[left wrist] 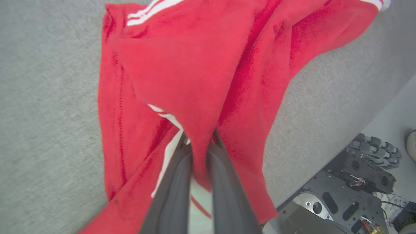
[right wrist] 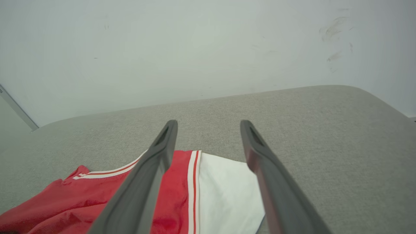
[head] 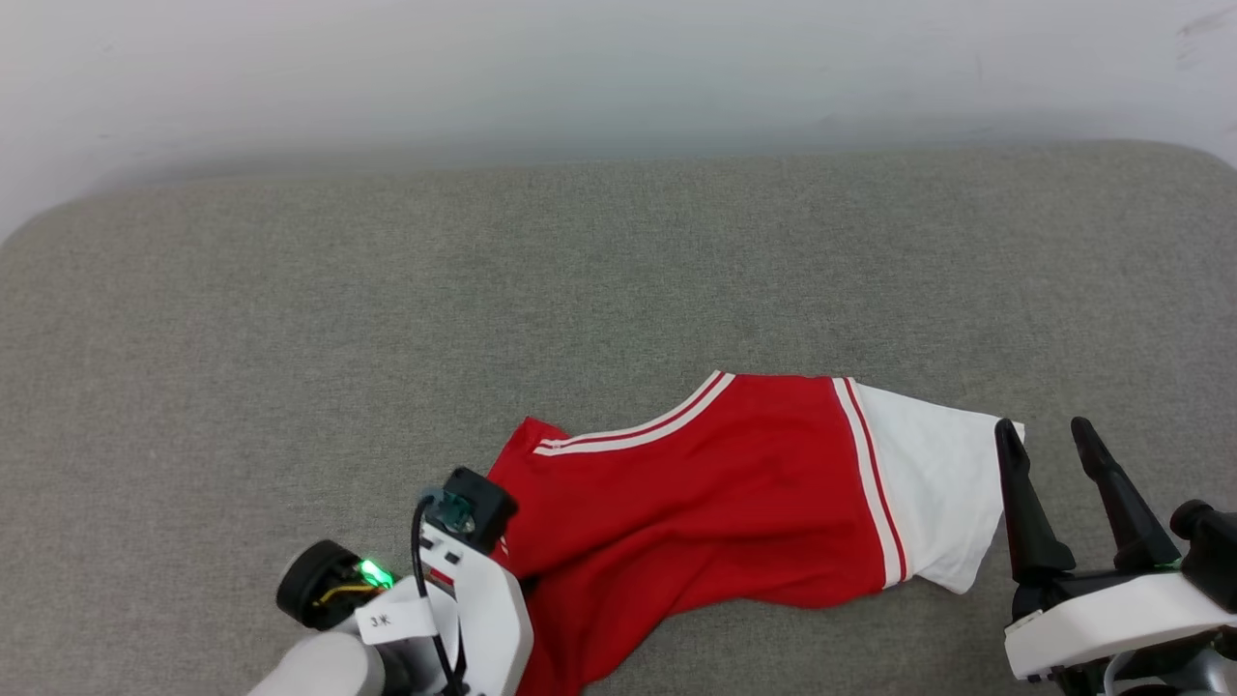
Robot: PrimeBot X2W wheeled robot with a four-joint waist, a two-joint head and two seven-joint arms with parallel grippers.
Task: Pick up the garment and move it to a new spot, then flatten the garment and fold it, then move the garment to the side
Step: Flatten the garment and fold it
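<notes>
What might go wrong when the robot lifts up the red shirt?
1. The left gripper pinches only a small fold of the garment, so the cloth might slip out.
2. The right gripper stands open beside the white end, holding nothing, so a one-sided lift may bunch it up.
3. Its near part lies by the grey cushion's edge and might slide off.

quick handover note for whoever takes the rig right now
Left end effector: shut on a fold of the garment, at its left end.
Right end effector: open, empty, beside the garment's white panel.
Garment: rumpled on the grey padded surface, near the front edge.
Done: left grip taken.
Left: lift and move it, flatten, fold, set aside.
</notes>
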